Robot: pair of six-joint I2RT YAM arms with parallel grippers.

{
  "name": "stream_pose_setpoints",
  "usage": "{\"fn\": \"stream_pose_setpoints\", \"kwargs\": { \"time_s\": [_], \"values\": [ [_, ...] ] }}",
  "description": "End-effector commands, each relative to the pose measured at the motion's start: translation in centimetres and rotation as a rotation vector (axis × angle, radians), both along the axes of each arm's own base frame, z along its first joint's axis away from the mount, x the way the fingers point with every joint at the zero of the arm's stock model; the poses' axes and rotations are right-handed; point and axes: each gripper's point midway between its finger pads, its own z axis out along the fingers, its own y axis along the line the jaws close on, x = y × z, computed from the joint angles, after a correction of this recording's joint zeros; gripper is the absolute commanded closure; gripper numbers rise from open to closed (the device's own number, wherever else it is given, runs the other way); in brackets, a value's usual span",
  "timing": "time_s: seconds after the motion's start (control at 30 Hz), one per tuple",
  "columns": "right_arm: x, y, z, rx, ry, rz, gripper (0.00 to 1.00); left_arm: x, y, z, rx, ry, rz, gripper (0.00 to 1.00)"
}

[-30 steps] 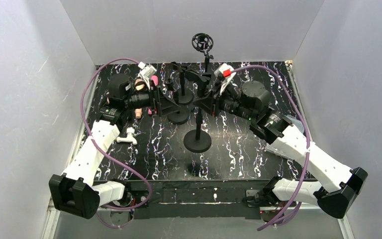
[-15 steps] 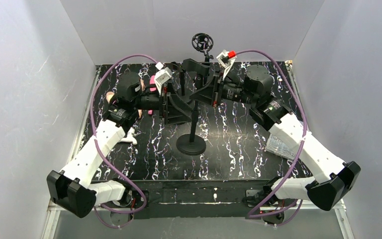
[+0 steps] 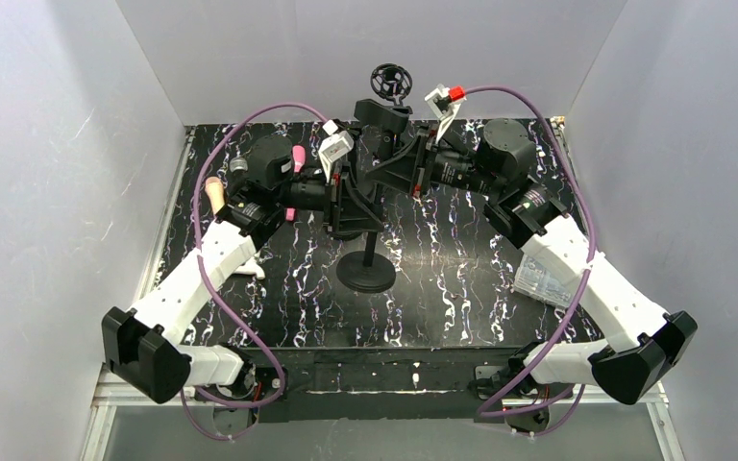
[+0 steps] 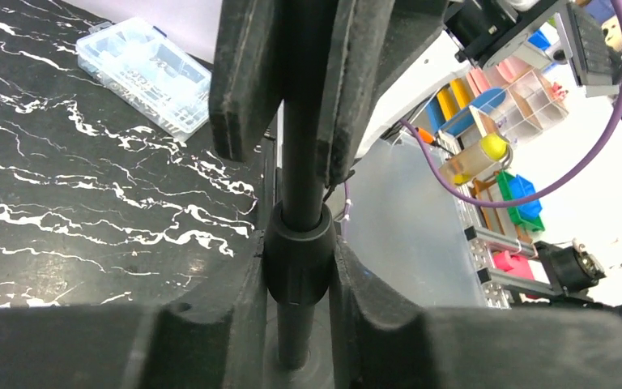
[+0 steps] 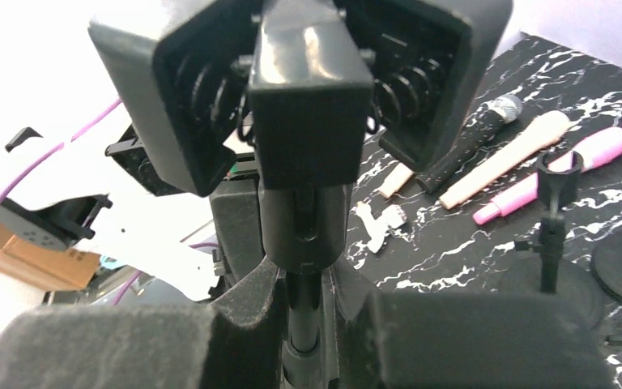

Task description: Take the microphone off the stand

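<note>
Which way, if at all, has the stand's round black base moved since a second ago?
Yes, slightly left: the round black base now sits further left of the black ring mount at the back.

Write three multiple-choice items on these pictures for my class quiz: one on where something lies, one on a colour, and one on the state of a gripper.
1. Where does the clear plastic box lie?
A) on the black marbled table
B) on a shelf
C) on the floor

2. What colour are the cables looping over the arms?
A) yellow
B) purple
C) green

3. How is the left gripper?
A) open, with nothing between its fingers
B) shut on nothing
C) shut on the stand pole

Answers:
1 A: in the left wrist view the box rests flat on the table.
2 B: in the top view both looping cables are purple.
3 C: in the left wrist view a finger presses on either side of the pole.
</note>
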Motion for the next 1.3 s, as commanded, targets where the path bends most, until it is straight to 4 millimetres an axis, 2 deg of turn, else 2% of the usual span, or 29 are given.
{"fn": "stream_pose_setpoints", "kwargs": {
  "time_s": [0.0, 0.1, 0.2, 0.33, 0.43, 0.5, 0.53, 0.57, 0.7, 0.77, 0.83, 0.93, 1.13, 1.2, 1.27],
  "values": [
    [1.1, -0.8, 2.6, 0.028, -0.056, -0.108, 0.99, 1.4, -0.6, 1.4, -0.011, -0.004, 0.071, 1.0],
    [3.1, -1.4, 0.8, -0.029, -0.022, -0.229, 0.99, 3.6, -0.9, 0.5, 0.019, 0.036, 0.204, 1.0],
    [4.0, -1.4, -0.7, -0.064, -0.015, -0.322, 0.99, 6.3, -0.9, -0.7, 0.053, 0.069, 0.375, 1.0],
    [4.5, -1.1, -2.2, -0.104, -0.01, -0.429, 0.99, 8.3, -0.8, -2.4, 0.112, 0.038, 0.563, 1.0],
    [5.1, -1.8, -2.3, -0.111, -0.008, -0.52, 0.99, 9.7, 0.2, -3.6, 0.158, 0.042, 0.708, 1.0],
    [5.4, -2.1, -2.4, -0.116, -0.008, -0.546, 0.99, 9.8, 0.4, -3.8, 0.157, 0.031, 0.74, 1.0],
    [5.4, -2.0, -2.4, -0.117, -0.007, -0.545, 0.99, 9.6, 0.4, -4.0, 0.161, 0.031, 0.737, 0.95],
    [5.3, -1.8, -2.4, -0.118, -0.011, -0.531, 0.99, 9.5, 0.1, -3.4, 0.134, 0.014, 0.714, 0.82],
    [4.3, -0.4, -2.0, -0.137, -0.04, -0.425, 0.99, 7.9, -0.6, -2.7, 0.121, -0.034, 0.597, 0.49],
    [3.2, 0.3, -1.2, -0.129, -0.059, -0.339, 0.99, 7.0, -0.9, -2.1, 0.113, -0.057, 0.521, 0.36],
    [2.5, 0.5, -0.3, -0.116, -0.074, -0.277, 0.99, 5.8, -1.2, -1.4, 0.08, -0.037, 0.401, 0.33],
    [2.1, 0.2, 0.7, -0.101, -0.086, -0.229, 0.99, 4.4, -1.3, -0.4, 0.03, 0.005, 0.237, 0.35],
    [2.1, -1.5, 2.5, 0.003, -0.051, -0.085, 0.99, 0.5, -0.6, 2.0, -0.03, -0.028, -0.014, 0.35],
    [0.8, -2.0, 4.1, 0.089, -0.08, 0.026, 0.99, 0.2, -0.6, 2.4, -0.032, -0.003, -0.047, 0.36],
    [0.2, -2.4, 5.0, 0.13, -0.098, 0.042, 0.99, 0.3, -0.9, 2.3, -0.042, 0.054, -0.07, 0.4]
  ]
}}
